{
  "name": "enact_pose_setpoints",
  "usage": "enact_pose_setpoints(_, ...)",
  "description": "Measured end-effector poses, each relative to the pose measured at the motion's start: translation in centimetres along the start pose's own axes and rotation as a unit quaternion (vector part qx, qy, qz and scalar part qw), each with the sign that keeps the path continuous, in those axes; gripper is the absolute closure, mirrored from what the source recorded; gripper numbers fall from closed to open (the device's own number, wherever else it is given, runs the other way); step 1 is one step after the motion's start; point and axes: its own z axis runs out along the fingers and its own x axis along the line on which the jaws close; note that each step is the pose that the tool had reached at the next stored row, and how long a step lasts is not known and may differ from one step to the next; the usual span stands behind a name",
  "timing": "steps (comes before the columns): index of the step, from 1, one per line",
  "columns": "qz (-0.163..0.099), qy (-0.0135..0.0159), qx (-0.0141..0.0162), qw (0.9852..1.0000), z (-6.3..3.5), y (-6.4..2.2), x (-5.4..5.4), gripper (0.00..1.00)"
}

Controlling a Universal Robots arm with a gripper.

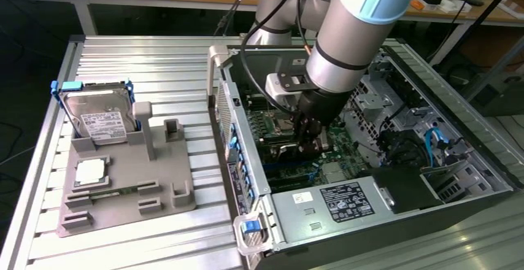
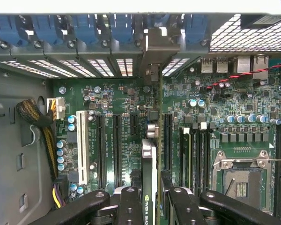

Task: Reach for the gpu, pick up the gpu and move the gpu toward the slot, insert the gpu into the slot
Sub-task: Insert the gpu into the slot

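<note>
I see my pincer (image 2: 149,206) clamped on the gpu (image 2: 149,154), held edge-on over the green motherboard (image 2: 117,101); its bracket (image 2: 155,47) meets the case's rear.

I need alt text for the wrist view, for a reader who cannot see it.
The gripper holds the gpu on edge above the green motherboard, its metal bracket near the case's rear wall. Card slots lie on either side, and the processor socket sits nearby.
</note>
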Motion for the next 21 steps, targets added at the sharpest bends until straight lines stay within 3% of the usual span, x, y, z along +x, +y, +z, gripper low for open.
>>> enact_pose_setpoints(21,0.000,-0.0011,0.0000,1.0000,0.57,0.03,0.01,0.73)
